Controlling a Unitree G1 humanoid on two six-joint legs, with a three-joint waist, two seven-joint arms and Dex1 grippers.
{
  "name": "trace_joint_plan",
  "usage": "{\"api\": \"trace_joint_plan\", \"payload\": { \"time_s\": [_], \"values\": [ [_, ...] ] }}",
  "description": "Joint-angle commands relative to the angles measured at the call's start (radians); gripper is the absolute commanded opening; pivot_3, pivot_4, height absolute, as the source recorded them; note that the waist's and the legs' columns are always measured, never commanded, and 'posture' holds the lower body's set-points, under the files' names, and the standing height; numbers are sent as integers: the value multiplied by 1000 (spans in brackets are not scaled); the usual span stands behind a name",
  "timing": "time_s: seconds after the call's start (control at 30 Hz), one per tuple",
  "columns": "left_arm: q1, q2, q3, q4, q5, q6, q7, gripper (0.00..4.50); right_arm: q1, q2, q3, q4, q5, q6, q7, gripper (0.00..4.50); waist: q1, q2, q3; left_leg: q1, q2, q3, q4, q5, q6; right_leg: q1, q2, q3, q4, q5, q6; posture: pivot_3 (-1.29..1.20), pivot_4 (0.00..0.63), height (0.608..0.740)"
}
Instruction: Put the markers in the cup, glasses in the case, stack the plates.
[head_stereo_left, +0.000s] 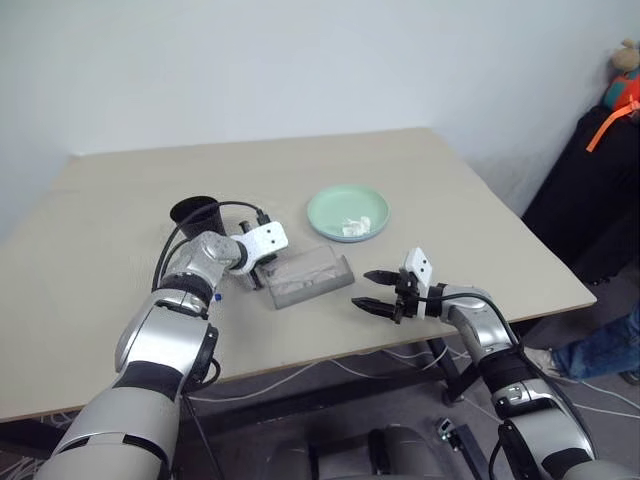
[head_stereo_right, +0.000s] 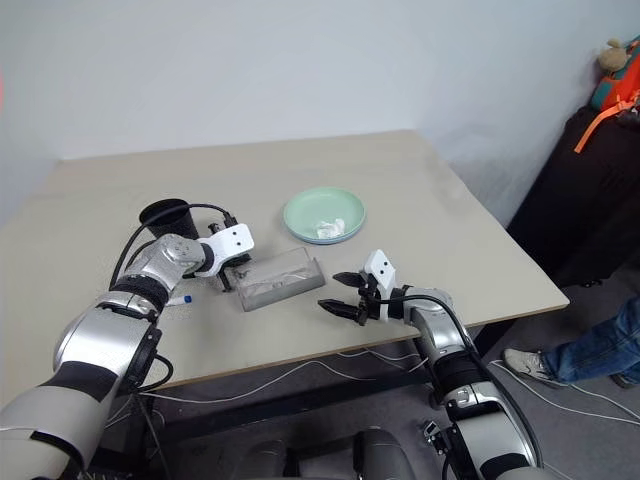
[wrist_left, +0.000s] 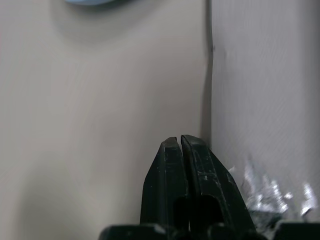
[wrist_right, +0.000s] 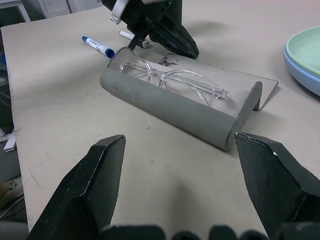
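The grey case (head_stereo_left: 312, 280) lies open mid-table, its lid (wrist_right: 215, 75) flat behind it and the clear glasses (wrist_right: 172, 80) inside. My left gripper (head_stereo_left: 258, 278) is shut and empty, its tips at the lid's far edge (wrist_left: 265, 100); contact is unclear. To the left of it lie the blue-capped marker (wrist_right: 97, 46) and a second marker (wrist_right: 129, 35), partly hidden. To the left of the case stands the black cup (head_stereo_left: 197, 213). The mint green plate (head_stereo_left: 325, 205) rests on the light blue plate (wrist_right: 307, 82). My right gripper (head_stereo_left: 362, 289) is open, level, facing the case from the right.
A crumpled white tissue (head_stereo_left: 355, 226) lies in the green plate. The table's front edge (head_stereo_left: 400, 345) runs just under my right gripper. A person's leg in jeans (head_stereo_left: 600, 350) is on the floor at the right, beside black furniture (head_stereo_left: 590, 190).
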Motion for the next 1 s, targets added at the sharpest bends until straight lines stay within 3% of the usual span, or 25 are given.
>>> {"api": "trace_joint_plan", "payload": {
  "time_s": [0.03,0.2,0.53,0.63,0.77,1.0],
  "values": [
    [-47,13,80,-31,-87,30,-78,11,-21,3,-10,-16,10,-19,-4,3789,0,0,0,0,0,0,0,0,0,0,0,0,0,0,0,0,0,740],
    [-61,16,188,-56,-202,61,-187,11,-29,13,-5,0,7,-25,-2,3789,0,0,0,0,0,0,0,0,0,0,0,0,0,0,0,0,0,740],
    [-42,27,222,-122,-282,78,-428,11,-46,22,2,29,2,-38,4,3789,-1,0,0,0,0,0,1,0,0,1,0,0,1,0,0,0,0,740],
    [-42,34,199,-113,-235,32,-284,11,-47,25,4,32,2,-40,6,3789,-1,0,0,0,0,0,1,0,0,1,0,0,1,0,0,0,0,740],
    [-31,57,81,-94,-82,-70,-80,11,-44,26,6,33,3,-41,10,3789,0,0,0,1,0,0,1,0,0,1,0,0,1,0,0,0,0,740],
    [-11,49,-58,-61,60,-132,29,11,-43,26,7,36,5,-41,10,3789,0,0,0,1,0,0,1,0,0,1,0,0,1,0,0,0,0,740]
  ]
}}
